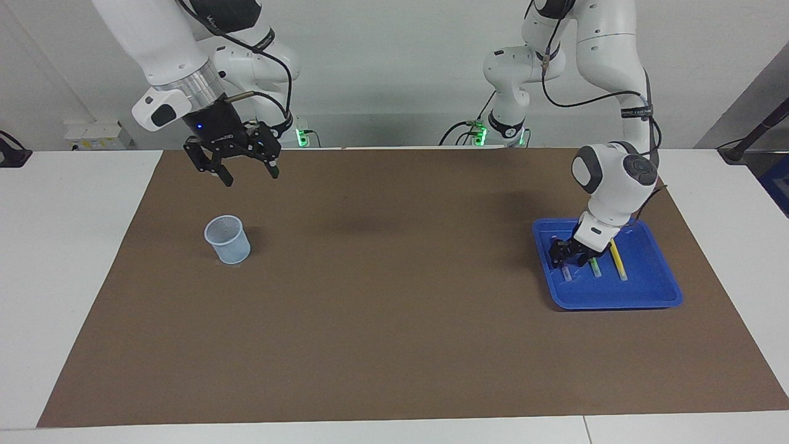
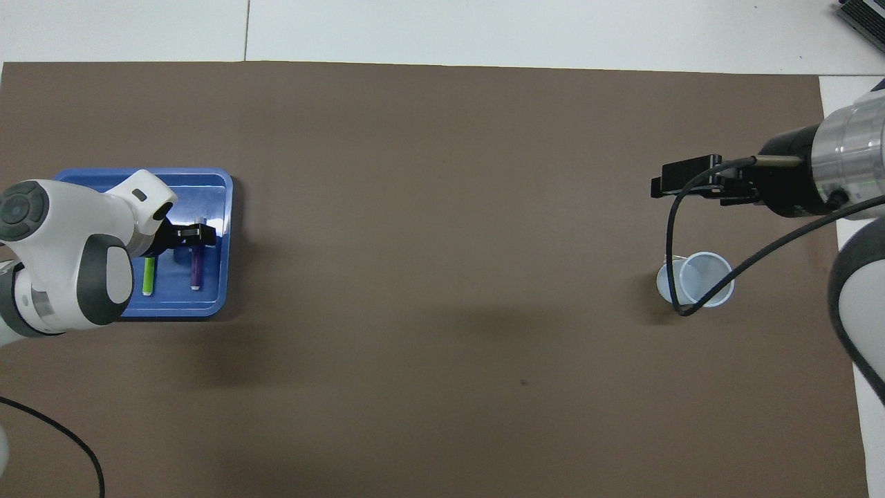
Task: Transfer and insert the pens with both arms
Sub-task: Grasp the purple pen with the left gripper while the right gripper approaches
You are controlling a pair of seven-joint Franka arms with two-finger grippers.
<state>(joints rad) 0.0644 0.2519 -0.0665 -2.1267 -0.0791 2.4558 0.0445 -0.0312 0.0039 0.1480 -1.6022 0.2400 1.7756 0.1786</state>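
Purple pen (image 1: 564, 269) in tray (image 1: 647, 295): left jaws (image 1: 568, 253) over it, state unclear; right jaws (image 1: 245, 172) spread

Blue tray (image 1: 653, 296), purple (image 2: 196, 268)/green (image 2: 148, 275)/yellow (image 1: 618, 264) pens (whitish ends), pale-blue mesh cup (image 1: 227, 239).

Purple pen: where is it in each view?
Facing view: purple pen lies in the blue tray at the picture's right, under the left gripper.
Overhead view: purple pen lies in the blue tray at the picture's left.
Shared landmark: the green pen beside it.
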